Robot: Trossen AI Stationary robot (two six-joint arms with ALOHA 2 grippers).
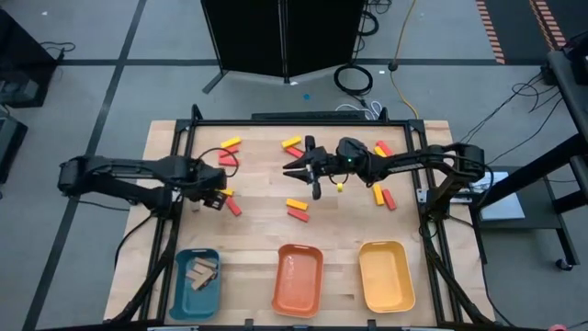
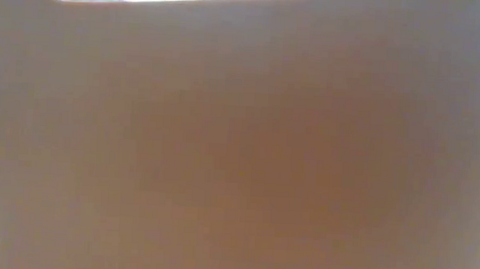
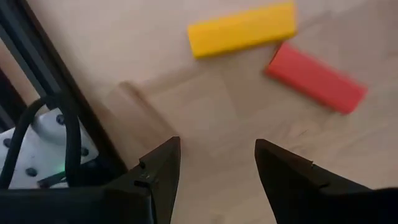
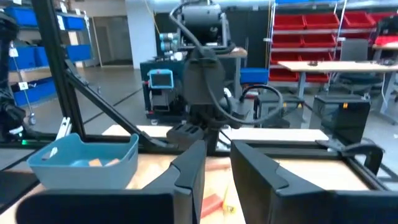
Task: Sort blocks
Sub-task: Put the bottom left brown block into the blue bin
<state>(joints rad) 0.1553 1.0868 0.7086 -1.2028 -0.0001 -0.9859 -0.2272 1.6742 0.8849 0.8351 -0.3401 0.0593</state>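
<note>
Red and yellow blocks (image 1: 296, 208) lie scattered across the far half of the desk (image 1: 257, 276); several tan blocks (image 1: 203, 272) rest inside the blue tray (image 1: 180, 296) at the near left. The orange tray (image 1: 299, 279) and the yellow tray (image 1: 386, 276) stand beside it along the near edge. No readable writing or brand mark shows on any block or tray.

The left gripper (image 1: 223, 199) sits low at the left side of the desk, jaws released and empty; its wrist view alone shows a yellow block (image 3: 242, 28) and a red block (image 3: 315, 79) lying close together just ahead of the fingers (image 3: 163, 171), untouched.

The right gripper (image 1: 300, 168) reaches to the middle of the far half of the desk. Its wrist view shows the fingers (image 4: 189, 171) set a narrow gap apart; whether they grasp a block cannot be told. That view alone shows the other arm, the blue tray edge-on, and a room with red bins on shelving.

The low view is almost wholly filled by a blurred tan surface and shows no blocks.
</note>
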